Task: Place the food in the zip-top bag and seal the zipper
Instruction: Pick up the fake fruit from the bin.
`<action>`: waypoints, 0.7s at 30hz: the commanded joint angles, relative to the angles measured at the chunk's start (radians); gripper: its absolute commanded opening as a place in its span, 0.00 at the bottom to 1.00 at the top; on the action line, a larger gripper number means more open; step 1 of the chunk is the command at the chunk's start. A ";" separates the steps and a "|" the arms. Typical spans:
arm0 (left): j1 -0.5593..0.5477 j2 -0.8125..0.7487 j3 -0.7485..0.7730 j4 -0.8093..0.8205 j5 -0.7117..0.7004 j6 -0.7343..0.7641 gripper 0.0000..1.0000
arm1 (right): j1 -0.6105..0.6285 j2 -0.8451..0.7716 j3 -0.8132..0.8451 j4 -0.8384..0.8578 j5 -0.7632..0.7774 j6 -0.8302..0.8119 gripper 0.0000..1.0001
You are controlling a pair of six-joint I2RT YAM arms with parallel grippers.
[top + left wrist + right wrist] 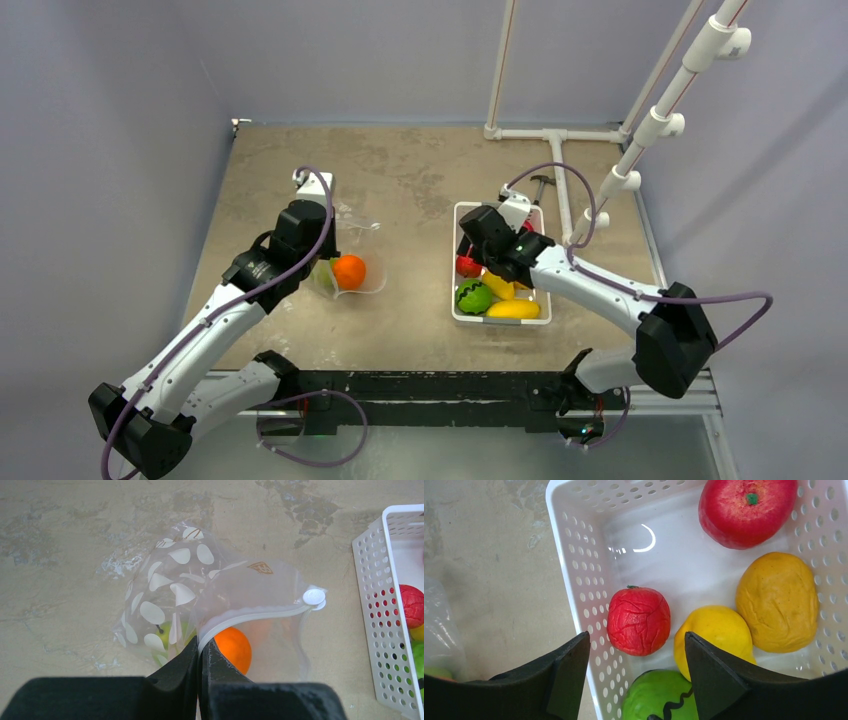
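Zip-top bag (235, 585) lies on the bench (60, 555) directly ahead of the left end effector (199, 650), whose fingers are pressed together on the zipper (250, 616), lifting the mouth; an orange piece (234, 647) and a yellow-green piece (184, 631) sit inside, just beyond its tips. The right end effector (636, 637) hangs over the white basket (574, 545) with its fingers spread and nothing held, the wrinkled red fruit (639, 621) below and between them. To pick cleanly, I would centre on that red fruit, keeping the right-hand finger clear of the yellow piece (711, 632) touching it, and drop low before squeezing. A small brown mark (260, 568) is printed on the bag, too small to read; no other writing shows.
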State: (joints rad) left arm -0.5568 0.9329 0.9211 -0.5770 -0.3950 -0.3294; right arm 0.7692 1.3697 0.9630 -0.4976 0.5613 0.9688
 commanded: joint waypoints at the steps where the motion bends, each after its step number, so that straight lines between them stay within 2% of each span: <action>1: 0.000 -0.011 0.002 0.033 0.007 0.004 0.00 | -0.011 0.014 -0.017 0.084 -0.026 -0.045 0.70; 21: 0.000 -0.014 0.002 0.033 0.007 0.004 0.00 | -0.018 0.123 -0.085 0.161 -0.079 -0.024 0.70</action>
State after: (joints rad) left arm -0.5568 0.9329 0.9211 -0.5770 -0.3946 -0.3294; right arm 0.7559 1.4673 0.8963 -0.3653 0.4892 0.9310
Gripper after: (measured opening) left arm 0.003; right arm 0.696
